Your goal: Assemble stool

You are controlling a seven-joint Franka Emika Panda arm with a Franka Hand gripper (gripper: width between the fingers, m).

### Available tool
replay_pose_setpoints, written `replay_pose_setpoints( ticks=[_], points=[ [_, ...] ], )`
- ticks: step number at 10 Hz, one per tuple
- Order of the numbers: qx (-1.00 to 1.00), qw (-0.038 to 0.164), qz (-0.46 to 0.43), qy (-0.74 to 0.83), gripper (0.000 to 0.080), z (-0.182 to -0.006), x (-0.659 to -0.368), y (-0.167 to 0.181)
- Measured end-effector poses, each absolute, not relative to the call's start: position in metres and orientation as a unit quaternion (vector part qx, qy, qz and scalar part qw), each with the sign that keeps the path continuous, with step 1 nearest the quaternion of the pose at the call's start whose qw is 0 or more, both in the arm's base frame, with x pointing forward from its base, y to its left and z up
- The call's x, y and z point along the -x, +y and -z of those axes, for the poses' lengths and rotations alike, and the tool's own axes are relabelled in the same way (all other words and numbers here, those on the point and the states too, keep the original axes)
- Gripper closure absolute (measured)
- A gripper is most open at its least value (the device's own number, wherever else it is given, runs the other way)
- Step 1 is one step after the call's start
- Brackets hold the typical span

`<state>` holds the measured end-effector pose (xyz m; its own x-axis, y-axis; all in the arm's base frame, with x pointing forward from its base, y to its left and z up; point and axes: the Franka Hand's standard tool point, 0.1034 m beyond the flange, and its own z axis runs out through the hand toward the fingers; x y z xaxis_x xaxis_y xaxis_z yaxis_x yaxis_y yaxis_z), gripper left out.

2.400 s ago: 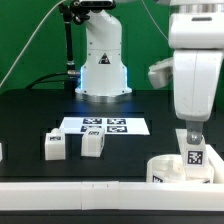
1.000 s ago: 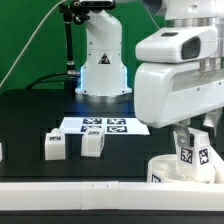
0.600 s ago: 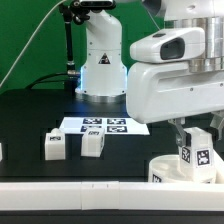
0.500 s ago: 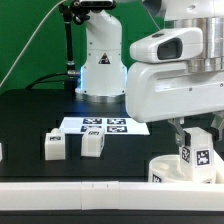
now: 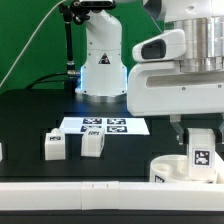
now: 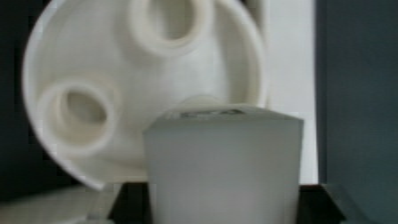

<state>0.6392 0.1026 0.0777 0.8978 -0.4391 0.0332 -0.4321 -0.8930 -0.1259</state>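
The round white stool seat (image 5: pixel 163 168) lies at the front of the table on the exterior view's right. My gripper (image 5: pixel 199 141) hangs over it, shut on a white blocky leg (image 5: pixel 200 158) whose tag faces the camera; the leg stands upright above the seat's right part. In the wrist view the leg (image 6: pixel 222 160) sits between my dark fingers (image 6: pixel 128 205), with the seat (image 6: pixel 125 90) and its oval holes behind it. Two more tagged legs (image 5: pixel 55 146) (image 5: pixel 92 144) stand on the black table at the left.
The marker board (image 5: pixel 105 126) lies flat behind the two loose legs. The arm's white base (image 5: pixel 103 62) stands at the back. A long white wall strip (image 5: pixel 70 192) runs along the table's front edge.
My wrist has turned and the held leg has gone from tilted to upright, shifting slightly to the exterior view's right over the seat. The loose legs have not moved.
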Motion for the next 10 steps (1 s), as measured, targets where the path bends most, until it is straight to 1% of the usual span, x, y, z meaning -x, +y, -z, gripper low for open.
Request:
replay_pose_setpoints(
  ticks=[3,6,8,9,10],
  points=[
    [0.913,0.069,0.016,0.401,0.0459,-0.0775,-0.639,0.1049],
    [0.853,0.076,0.004,0.516,0.0459,-0.0778,-0.6392,0.1074],
    [0.824,0.08,-0.002,0.561,0.0459,-0.0777,-0.639,0.109],
    [0.818,0.082,-0.005,0.569,0.0382,-0.0776,-0.6389,0.1099],
    [0.836,0.082,-0.001,0.542,0.0382,-0.0787,-0.6394,0.1095]
  ],
)
